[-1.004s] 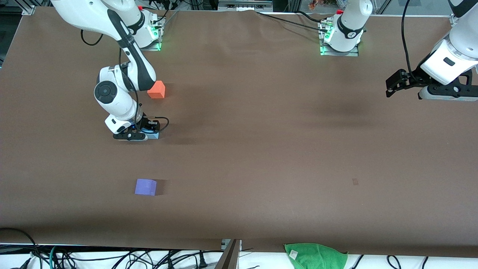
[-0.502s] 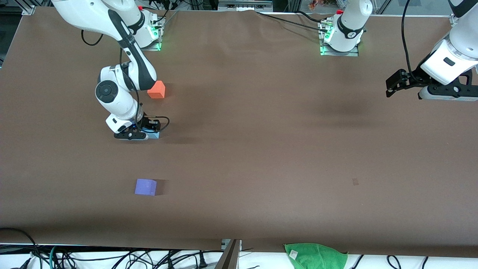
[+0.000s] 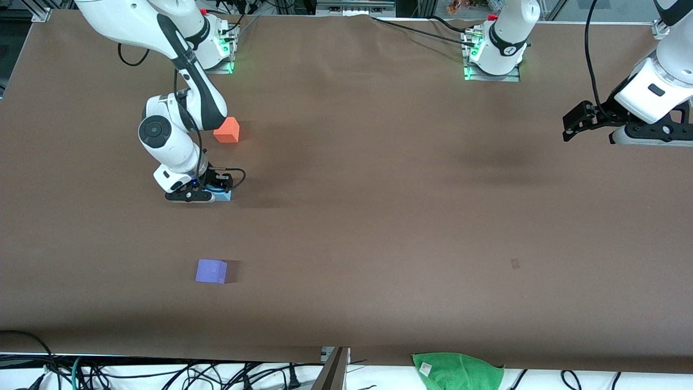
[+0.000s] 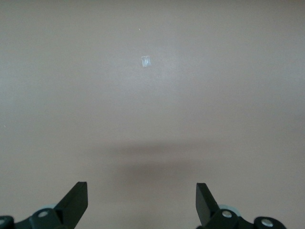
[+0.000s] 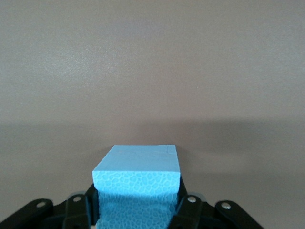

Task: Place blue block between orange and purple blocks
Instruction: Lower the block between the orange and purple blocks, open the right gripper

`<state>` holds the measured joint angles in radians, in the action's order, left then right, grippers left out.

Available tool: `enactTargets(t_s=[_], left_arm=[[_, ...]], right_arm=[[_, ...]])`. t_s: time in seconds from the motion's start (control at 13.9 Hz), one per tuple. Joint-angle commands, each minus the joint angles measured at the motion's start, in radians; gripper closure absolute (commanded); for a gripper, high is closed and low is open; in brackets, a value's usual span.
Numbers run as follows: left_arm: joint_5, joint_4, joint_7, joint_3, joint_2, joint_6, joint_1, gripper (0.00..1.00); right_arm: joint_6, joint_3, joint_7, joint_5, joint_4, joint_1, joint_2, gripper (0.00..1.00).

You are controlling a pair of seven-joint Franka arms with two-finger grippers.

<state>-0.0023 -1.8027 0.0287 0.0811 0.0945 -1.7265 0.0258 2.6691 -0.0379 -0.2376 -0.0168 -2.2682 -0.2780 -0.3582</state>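
The light sky-blue block [image 3: 224, 195] is held in my right gripper [image 3: 215, 191], low at the table surface. It is nearer the front camera than the orange block [image 3: 227, 130] and farther than the violet-purple block [image 3: 211, 271]. In the right wrist view the fingers [image 5: 78, 210] press on both sides of the blue block [image 5: 138, 172], with the right gripper [image 5: 136, 212] shut on it. My left gripper [image 3: 573, 123] waits open and empty in the air over the left arm's end of the table; in the left wrist view, the left gripper [image 4: 141, 205] has bare table below it.
A green cloth [image 3: 457, 370] lies at the table's front edge. A small mark [image 3: 515, 264] is on the brown table; the left wrist view shows a small pale mark [image 4: 146, 61]. Cables hang along the front edge.
The right gripper with the blue block has stayed in place. The left gripper has drifted a little toward its end of the table.
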Motion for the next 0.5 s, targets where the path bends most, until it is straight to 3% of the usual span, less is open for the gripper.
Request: enactTargets(t_s=[0.0,0.43], left_arm=[[0.018,0.014,-0.021,0.005,-0.002,0.016,0.005,0.0],[0.018,0.013,-0.021,0.0,-0.002,0.016,0.005,0.0]], right_arm=[[0.038,0.004,-0.003,-0.014,-0.025,-0.001,-0.007,0.0],[0.037,0.004,0.006,-0.012,-0.024,-0.001,-0.007,0.0]])
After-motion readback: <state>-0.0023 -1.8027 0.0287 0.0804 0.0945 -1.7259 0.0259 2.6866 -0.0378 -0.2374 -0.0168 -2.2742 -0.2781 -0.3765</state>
